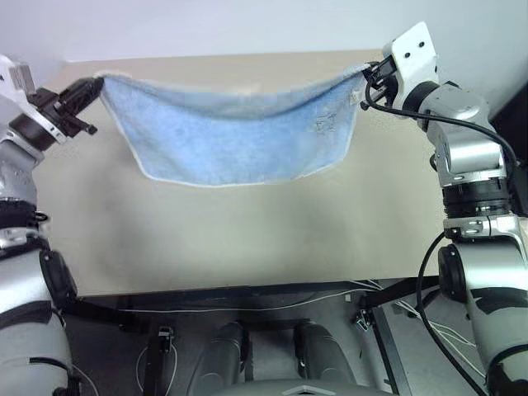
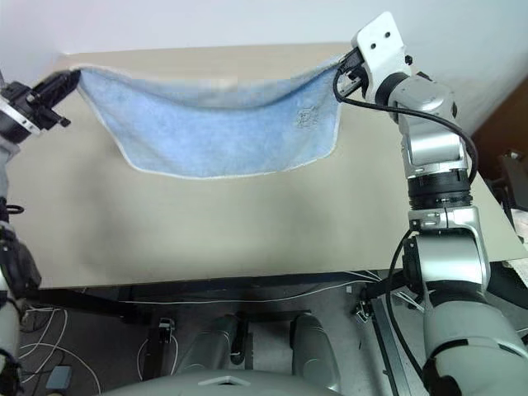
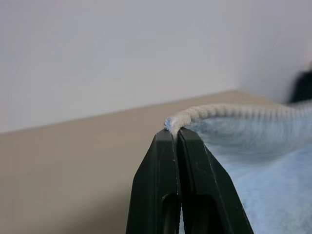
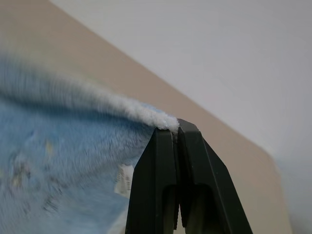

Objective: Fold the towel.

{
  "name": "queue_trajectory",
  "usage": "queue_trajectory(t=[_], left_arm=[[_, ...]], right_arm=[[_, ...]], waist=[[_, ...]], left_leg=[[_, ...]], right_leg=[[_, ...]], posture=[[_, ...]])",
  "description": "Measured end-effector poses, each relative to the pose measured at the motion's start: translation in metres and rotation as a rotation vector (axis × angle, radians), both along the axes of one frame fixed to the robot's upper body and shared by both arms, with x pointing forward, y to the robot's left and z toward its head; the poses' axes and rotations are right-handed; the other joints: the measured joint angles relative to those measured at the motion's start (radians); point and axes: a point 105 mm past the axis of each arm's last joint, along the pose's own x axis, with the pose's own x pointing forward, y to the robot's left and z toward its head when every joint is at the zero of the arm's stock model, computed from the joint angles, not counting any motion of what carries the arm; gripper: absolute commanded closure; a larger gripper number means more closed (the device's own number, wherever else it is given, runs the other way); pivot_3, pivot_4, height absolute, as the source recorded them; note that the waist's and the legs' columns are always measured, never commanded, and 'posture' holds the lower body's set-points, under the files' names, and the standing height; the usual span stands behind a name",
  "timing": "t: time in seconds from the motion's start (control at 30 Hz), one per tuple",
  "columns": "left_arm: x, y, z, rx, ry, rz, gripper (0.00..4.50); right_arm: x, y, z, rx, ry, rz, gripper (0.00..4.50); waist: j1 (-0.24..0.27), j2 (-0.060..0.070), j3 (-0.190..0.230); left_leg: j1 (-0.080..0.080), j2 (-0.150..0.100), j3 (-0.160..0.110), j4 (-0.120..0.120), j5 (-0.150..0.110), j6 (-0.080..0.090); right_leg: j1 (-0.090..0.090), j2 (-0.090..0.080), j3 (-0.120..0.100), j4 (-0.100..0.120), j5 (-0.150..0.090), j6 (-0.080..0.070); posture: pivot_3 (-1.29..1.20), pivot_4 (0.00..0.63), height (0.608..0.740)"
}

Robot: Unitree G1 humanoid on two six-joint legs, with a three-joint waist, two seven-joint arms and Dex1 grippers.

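The towel is light blue terry with whitish hems and hangs in the air above the beige table, sagging in the middle between its two upper corners. My left gripper is shut on the towel's left upper corner; the left wrist view shows the hem pinched at the fingertips. At the right upper corner my right gripper is shut on the towel, with the fluffy edge caught between its black fingers. A faint embroidered mark and a small label sit near that corner.
The table's front edge runs below the towel, with black frame bars and loose cables under it. A pale wall rises behind the table's far edge.
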Motion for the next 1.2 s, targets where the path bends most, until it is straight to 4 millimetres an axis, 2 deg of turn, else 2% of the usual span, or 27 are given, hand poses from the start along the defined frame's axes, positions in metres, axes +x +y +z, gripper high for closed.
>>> queue_trajectory(t=[0.1, 0.23, 0.4, 0.6, 0.8, 0.97, 1.07, 1.2], left_arm=[[0.009, 0.001, 0.006, 0.022, -0.005, 0.055, 4.44], [0.016, -0.003, 0.007, 0.063, 0.019, 0.074, 4.44], [0.013, -0.002, -0.006, 0.137, 0.078, 0.045, 4.44], [0.0, 0.009, -0.012, 0.195, 0.11, 0.008, 4.44], [-0.027, 0.018, -0.061, 0.25, 0.271, -0.148, 4.44], [-0.06, 0.026, -0.105, 0.276, 0.445, -0.286, 4.44], [-0.077, 0.025, -0.122, 0.286, 0.533, -0.373, 4.44], [-0.091, 0.023, -0.138, 0.287, 0.604, -0.42, 4.44]], right_arm=[[0.007, -0.005, -0.007, -0.038, 0.014, -0.018, 4.5], [0.006, -0.009, -0.002, -0.126, -0.004, -0.017, 4.5], [-0.019, -0.019, 0.011, -0.227, -0.04, 0.021, 4.5], [-0.052, -0.018, 0.002, -0.265, -0.001, 0.079, 4.5], [-0.105, -0.023, -0.035, -0.282, 0.17, 0.186, 4.5], [-0.157, -0.023, -0.091, -0.32, 0.442, 0.309, 4.5], [-0.178, -0.028, -0.104, -0.361, 0.537, 0.335, 4.5], [-0.192, -0.031, -0.115, -0.387, 0.607, 0.356, 4.5]], waist=[[0.002, -0.001, 0.001], [0.002, -0.001, 0.001], [0.003, -0.001, 0.002], [0.0, -0.001, 0.002], [0.006, -0.002, 0.002], [0.01, -0.002, 0.002], [0.012, -0.003, 0.001], [0.011, -0.003, 0.001]], left_leg=[[0.0, 0.0, 0.0, 0.0, 0.0, 0.0], [-0.001, 0.0, 0.0, -0.001, 0.0, 0.0], [-0.004, 0.0, 0.001, 0.0, 0.0, 0.0], [-0.004, 0.0, 0.0, 0.001, 0.0, 0.0], [-0.004, 0.001, 0.0, 0.004, 0.0, 0.0], [-0.001, 0.002, 0.0, 0.005, 0.0, 0.0], [0.001, 0.002, 0.0, 0.006, 0.0, 0.0], [0.001, 0.002, -0.001, 0.005, -0.001, 0.0]], right_leg=[[0.0, 0.0, 0.0, 0.0, 0.0, 0.001], [-0.001, 0.0, 0.0, 0.001, -0.001, 0.002], [-0.003, 0.0, 0.0, 0.001, -0.002, 0.003], [-0.004, 0.0, 0.0, 0.004, -0.002, 0.004], [-0.003, -0.001, 0.0, 0.008, -0.003, 0.004], [-0.001, -0.003, 0.0, 0.009, -0.003, 0.004], [0.001, -0.007, 0.0, 0.009, -0.004, 0.003], [0.002, -0.009, 0.0, 0.007, -0.005, 0.0]], posture=[[0.0, 0.15, 0.74], [0.0, 0.15, 0.74], [0.0, 0.15, 0.74], [0.0, 0.15, 0.74], [0.0, 0.15, 0.74], [0.0, 0.15, 0.74], [0.0, 0.15, 0.74], [0.0, 0.15, 0.74]])
